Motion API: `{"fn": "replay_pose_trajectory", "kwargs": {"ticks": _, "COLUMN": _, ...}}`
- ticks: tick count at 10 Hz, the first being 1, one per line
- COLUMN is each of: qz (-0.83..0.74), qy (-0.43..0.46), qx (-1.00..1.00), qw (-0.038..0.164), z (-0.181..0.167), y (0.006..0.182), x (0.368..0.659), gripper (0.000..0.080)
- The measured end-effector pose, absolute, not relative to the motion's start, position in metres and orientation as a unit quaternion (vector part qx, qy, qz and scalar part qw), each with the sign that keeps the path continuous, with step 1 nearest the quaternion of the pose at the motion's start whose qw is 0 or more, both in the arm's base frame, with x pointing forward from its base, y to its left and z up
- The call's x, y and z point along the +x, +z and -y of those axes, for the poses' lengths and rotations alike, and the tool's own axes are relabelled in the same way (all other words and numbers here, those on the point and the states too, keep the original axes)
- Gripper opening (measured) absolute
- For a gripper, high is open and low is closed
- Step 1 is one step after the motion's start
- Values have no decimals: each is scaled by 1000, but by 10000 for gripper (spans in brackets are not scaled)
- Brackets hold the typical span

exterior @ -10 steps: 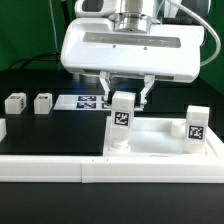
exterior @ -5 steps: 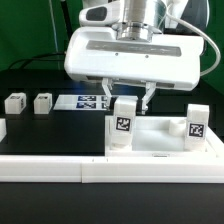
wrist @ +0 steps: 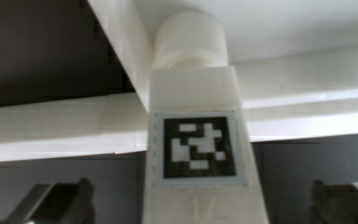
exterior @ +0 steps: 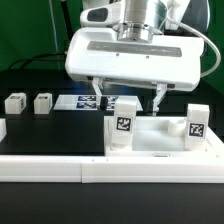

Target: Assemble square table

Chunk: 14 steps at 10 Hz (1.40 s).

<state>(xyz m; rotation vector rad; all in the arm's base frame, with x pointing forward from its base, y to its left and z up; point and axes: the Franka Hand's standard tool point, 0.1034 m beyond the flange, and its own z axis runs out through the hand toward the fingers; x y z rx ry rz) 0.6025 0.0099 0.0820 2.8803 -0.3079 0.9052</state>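
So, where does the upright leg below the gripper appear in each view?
Exterior view: the leg stands upright near the middle, at the tabletop's corner, below the open gripper.
Wrist view: the leg fills the centre, between the dark fingertips.
Shared landmark: the leg itself.

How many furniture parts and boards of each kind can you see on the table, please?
Upright legs: 2
Loose legs: 2
Square slab: 1
Marker board: 1
Total: 6
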Motion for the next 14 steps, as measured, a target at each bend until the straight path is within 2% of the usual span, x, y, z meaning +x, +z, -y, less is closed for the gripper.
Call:
{"fn": "replay_pose_trajectory", "kwargs": {"ticks": 1, "qz": 101, "qy": 298, "qx": 948, "qw": 53, "z": -10, "y": 82, "x": 602, "gripper": 641}}
{"fn": "replay_pose_trajectory", "kwargs": {"ticks": 8, "qz": 100, "qy": 297, "qx": 948, "qw": 54, "z": -9, "y": 83, "x": 603, "gripper": 649}}
{"fn": "replay_pose_trajectory", "kwargs": {"ticks": 11, "qz": 124, "qy": 256, "qx": 958, "qw": 38, "z": 21, "y": 104, "x": 612, "gripper": 649}}
{"fn": "replay_pose_trajectory", "kwargs": {"ticks": 12, "qz": 128, "qy": 220, "qx": 967, "qw": 30, "z": 19, "y": 97, "x": 611, "gripper": 649}}
{"fn": "replay_pose_trajectory", "kwargs": {"ticks": 14, "qz": 137, "qy": 151, "qx": 979, "qw": 11, "z": 15, "y": 96, "x": 614, "gripper": 649}}
